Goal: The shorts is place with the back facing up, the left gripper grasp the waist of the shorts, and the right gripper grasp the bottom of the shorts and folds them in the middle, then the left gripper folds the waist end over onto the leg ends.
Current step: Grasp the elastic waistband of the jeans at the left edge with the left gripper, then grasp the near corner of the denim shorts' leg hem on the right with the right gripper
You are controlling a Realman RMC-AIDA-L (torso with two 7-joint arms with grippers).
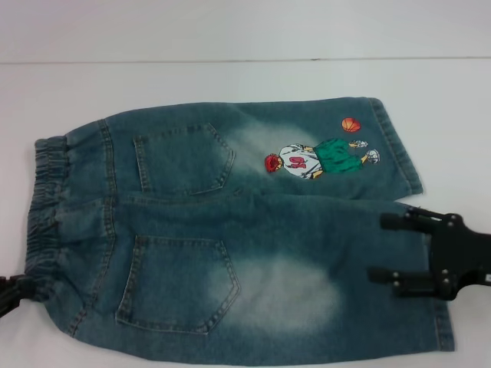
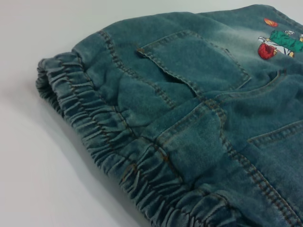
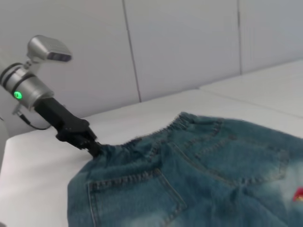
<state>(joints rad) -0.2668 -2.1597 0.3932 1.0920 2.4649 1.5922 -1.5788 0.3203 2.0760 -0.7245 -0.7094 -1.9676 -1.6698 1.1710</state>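
Note:
Blue denim shorts (image 1: pixel 230 230) lie flat with the back pockets up. The elastic waist (image 1: pixel 44 199) is at the left and the leg ends (image 1: pixel 410 192) at the right. A cartoon patch (image 1: pixel 307 159) marks the far leg. My left gripper (image 1: pixel 14 291) is at the near corner of the waist. In the right wrist view, the left gripper (image 3: pixel 92 145) is pinching the waistband, which rises to meet it. My right gripper (image 1: pixel 387 248) hovers open over the near leg's hem, with its fingers (image 1: pixel 395 222) spread above the cloth. The waistband (image 2: pixel 118 156) runs diagonally across part of the left wrist view.
The shorts rest on a white table (image 1: pixel 230 84). Its far edge meets a white wall (image 1: pixel 230 31). Bare table surface surrounds the shorts on the far and right sides.

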